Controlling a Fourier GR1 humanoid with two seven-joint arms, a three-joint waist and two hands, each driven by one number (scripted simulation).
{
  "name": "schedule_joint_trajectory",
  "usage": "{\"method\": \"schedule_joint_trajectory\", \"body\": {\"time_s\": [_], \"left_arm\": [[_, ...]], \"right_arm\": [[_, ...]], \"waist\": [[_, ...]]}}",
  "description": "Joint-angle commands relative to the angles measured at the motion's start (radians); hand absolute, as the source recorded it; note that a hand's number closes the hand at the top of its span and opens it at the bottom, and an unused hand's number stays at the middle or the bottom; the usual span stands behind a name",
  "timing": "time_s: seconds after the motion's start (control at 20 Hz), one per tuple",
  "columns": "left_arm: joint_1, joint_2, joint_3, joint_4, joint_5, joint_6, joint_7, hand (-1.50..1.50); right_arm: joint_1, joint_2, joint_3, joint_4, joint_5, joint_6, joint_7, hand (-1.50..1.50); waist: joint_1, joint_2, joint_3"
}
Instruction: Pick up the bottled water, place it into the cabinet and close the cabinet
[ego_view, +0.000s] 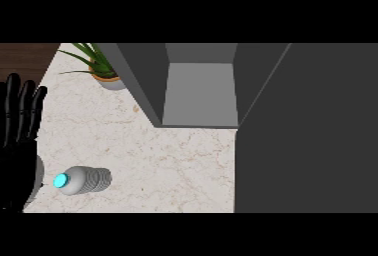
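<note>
The bottled water (83, 180), clear ribbed plastic with a cyan cap, stands on the marble counter (148, 155) at the lower left. The grey cabinet (199, 95) sits at the top centre with its inside exposed, and its open door (306, 130) fills the right side of the head view. My left hand (18, 130) rests at the left edge, fingers straight and pointing up, a short way left of the bottle and not touching it. My right hand does not show.
A potted green plant (103, 72) stands at the back left of the counter beside the cabinet's left wall. A dark wooden strip (26, 57) lies beyond the counter's left edge.
</note>
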Motion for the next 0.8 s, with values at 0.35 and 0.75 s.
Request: {"method": "schedule_joint_trajectory", "body": {"time_s": [0.35, 0.75], "left_arm": [[0.148, 0.124, 0.111, 0.067, 0.562, -0.390, -0.002, -1.50], [0.369, 0.264, 0.333, 0.049, 0.839, -0.599, 0.016, -1.50]], "right_arm": [[0.115, 0.006, 0.144, -0.109, -0.150, 0.157, 0.032, -1.50], [0.401, -0.047, 0.169, -0.418, -0.241, 0.226, 0.092, -1.50]], "waist": [[-0.012, -0.043, -0.014], [-0.023, -0.042, -0.013]]}}
